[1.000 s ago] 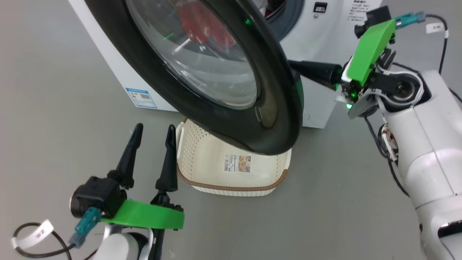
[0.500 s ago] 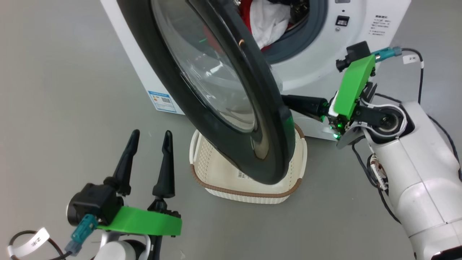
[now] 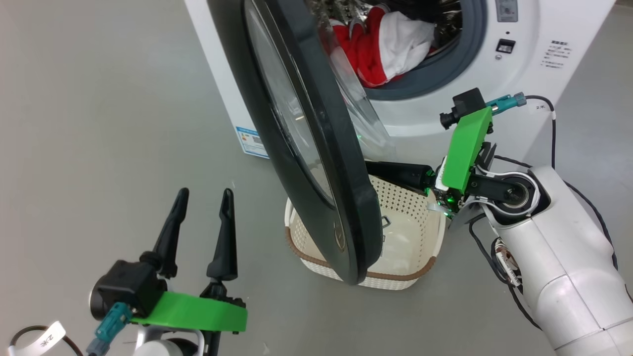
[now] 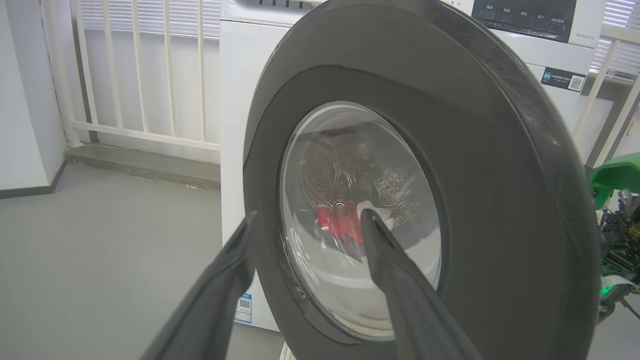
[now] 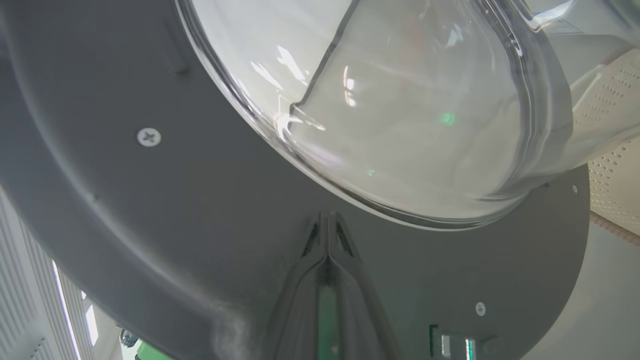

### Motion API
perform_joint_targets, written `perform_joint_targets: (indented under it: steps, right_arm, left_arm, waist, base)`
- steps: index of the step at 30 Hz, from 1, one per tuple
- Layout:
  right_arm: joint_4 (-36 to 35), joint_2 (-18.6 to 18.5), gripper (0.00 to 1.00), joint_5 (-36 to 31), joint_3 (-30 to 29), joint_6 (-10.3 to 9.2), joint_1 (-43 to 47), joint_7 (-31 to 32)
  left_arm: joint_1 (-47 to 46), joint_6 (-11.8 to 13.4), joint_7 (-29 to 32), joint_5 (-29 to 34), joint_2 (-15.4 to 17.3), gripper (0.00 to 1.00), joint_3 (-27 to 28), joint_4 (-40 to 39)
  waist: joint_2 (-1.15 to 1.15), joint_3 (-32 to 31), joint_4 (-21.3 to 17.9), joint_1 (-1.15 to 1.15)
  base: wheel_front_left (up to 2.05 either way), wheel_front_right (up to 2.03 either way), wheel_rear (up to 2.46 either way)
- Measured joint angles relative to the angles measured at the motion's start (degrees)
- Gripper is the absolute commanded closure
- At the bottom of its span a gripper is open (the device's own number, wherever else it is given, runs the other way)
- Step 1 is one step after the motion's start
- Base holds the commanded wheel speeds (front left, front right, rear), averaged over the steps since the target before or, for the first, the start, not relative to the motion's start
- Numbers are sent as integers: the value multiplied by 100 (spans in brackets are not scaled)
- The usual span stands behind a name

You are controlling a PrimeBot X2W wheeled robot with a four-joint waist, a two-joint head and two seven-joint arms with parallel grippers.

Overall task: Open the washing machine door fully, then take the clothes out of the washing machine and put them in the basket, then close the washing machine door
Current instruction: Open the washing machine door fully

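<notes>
Washing machine door [image 3: 351,222]: partly open, standing out from the washing machine [image 3: 524,74] at a steep angle, nearly edge-on in the head view. Hinge side is on the robot's left; the free edge points toward the robot.

Containers:
- Drum mouth, ringed by the grey gasket [image 3: 465,49], holds the clothes [image 3: 381,44]: one red and white bundle lying at the front of the opening, against the gasket's lower left. The left wrist view shows the same bundle through the door glass.
- Basket [image 3: 403,202] sits on the grey floor [image 3: 99,123] just in front of the machine, below the drum mouth. Its cream inner bottom shows bare to the right of the door.

Edges and room:
- Door's lower rim hangs over the left part of the basket and hides that part in the head view.
- Right gripper [image 5: 327,222]: fingers pressed together, nothing between them, reaching in behind the door above the basket's far wall. In the right wrist view the tips lie at the dark inner face just under the glass bulge; actual contact cannot be told.
- Left gripper [image 3: 205,193]: fingers spread wide, holding nothing, on the door's outer side and well apart from the rim.
- Wide bare floor lies left of the door; a white railing [image 4: 150,75] stands beyond the machine
</notes>
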Motion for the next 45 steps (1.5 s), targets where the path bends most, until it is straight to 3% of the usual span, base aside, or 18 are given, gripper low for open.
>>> perform_joint_targets:
  steps: [13,34,45]
  right_arm:
    - [-26,-13,100,346,396,-1,16,-59]
    - [-311,-34,100,799,1216,-7,260,-257]
    - [-446,-290,100,1382,1817,-7,256,-587]
  left_arm:
    - [121,90,22,-52,24,0,-2,-52]
    - [227,169,23,-101,57,0,-7,-111]
    - [228,203,24,-109,70,0,-38,-121]
  waist:
    - [0,-113,329,0]
    - [0,-241,476,0]
    - [0,-216,560,0]
  base:
    - [0,0,0]
    - [0,0,0]
    - [0,0,0]
